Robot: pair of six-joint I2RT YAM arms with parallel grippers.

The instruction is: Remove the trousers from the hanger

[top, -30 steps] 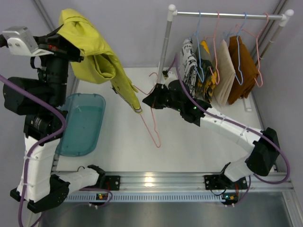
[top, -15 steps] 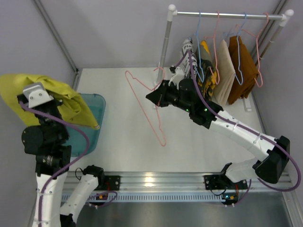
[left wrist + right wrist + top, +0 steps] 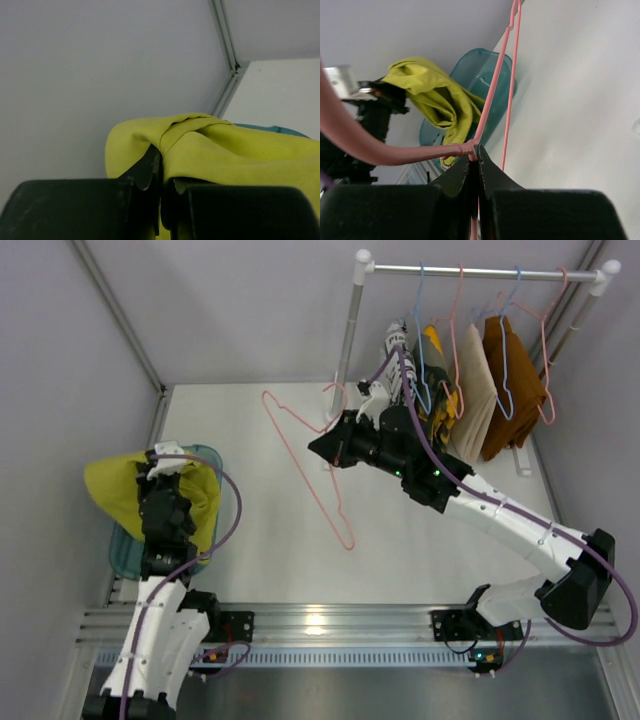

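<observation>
The table [image 3: 260, 530] has wide free room in its middle. The trousers [image 3: 115, 490] hang bunched over the teal tub [image 3: 122, 555] at the table's left edge, with the left gripper [image 3: 161, 170] clenched on a fold. The bare hanger [image 3: 490, 95] hangs well apart from them, its neck pinched by the right gripper [image 3: 477, 152].

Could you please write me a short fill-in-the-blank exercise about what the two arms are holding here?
The left gripper is ____ on the trousers. The right gripper pinches the hanger, whose wire is ____. The trousers are bunched over the teal tub on the ____ side of the table. Missing words: shut; pink; left.
</observation>
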